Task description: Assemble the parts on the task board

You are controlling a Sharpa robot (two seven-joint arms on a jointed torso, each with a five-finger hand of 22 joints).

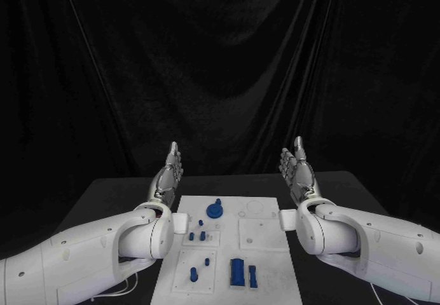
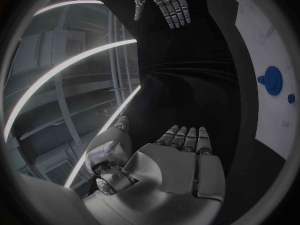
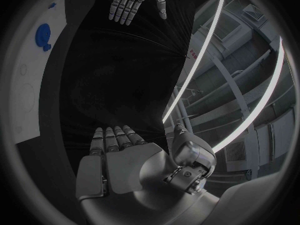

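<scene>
The white task board (image 1: 259, 254) lies in the middle of the black table, between my two arms. On it I see a round blue gear-like part (image 1: 215, 210) near the far end, small blue pegs (image 1: 196, 236) mid-board, another peg (image 1: 193, 274) and blue blocks (image 1: 238, 272) near me. My left hand (image 1: 168, 176) is raised above the board's far left corner, fingers straight and together, holding nothing. My right hand (image 1: 299, 171) stands the same way above the far right corner. The left wrist view shows my left hand (image 2: 181, 157), the gear (image 2: 272, 80) and my right hand (image 2: 169, 2). The right wrist view shows my right hand (image 3: 115, 157) and the gear (image 3: 44, 35).
A black curtain hangs behind the table. The black table top (image 1: 110, 190) extends to both sides of the board. A thin white cable (image 1: 124, 289) runs beside my left arm near the front.
</scene>
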